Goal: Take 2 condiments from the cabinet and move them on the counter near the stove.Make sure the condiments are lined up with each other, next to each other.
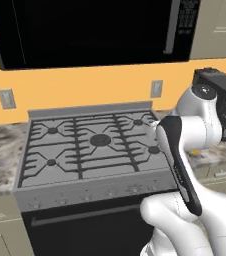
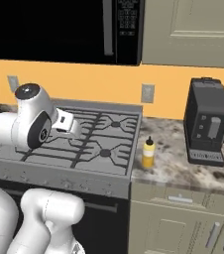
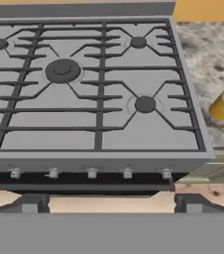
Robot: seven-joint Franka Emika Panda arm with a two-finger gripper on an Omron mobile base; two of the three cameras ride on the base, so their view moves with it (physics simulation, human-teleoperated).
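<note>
The hand point(image 3: 111, 203) stands wide open and holds nothing, its two fingertips point(image 3: 29, 204) showing at the bottom of the hand view, before the front edge of the stove point(image 3: 91, 94). The yellow bottle point(image 2: 148, 153) stands upright on the bench point(image 2: 183, 166) at centre right of the right base view, just beside the stove's right edge, with the black coffee machine point(image 2: 209, 121) well to its right.

White robot arm — dark joints
Rounded glossy white links point(image 2: 5, 134) are joined by black bands; a round grey cap point(image 2: 28, 91) is seen on one joint.
</note>
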